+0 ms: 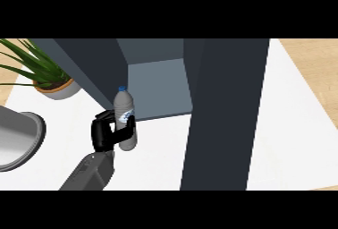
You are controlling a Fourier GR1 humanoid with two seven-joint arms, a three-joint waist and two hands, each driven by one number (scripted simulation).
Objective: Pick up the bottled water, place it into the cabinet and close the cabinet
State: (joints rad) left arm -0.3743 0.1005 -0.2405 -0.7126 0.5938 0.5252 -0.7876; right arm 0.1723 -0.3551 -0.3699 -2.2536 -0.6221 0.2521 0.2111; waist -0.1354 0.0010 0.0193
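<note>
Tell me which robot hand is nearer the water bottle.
Left. The left robot hand is curled round the water bottle in front of the open cabinet; the right robot hand is out of view.

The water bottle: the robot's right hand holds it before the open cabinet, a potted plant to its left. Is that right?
No. The head view shows the left hand holding the water bottle before the open cabinet, a potted plant to its left.

Potted plant (49, 81) at the white counter's (290, 129) far left; nearer, a grey metal bowl (20, 138), cut by the left edge.
</note>
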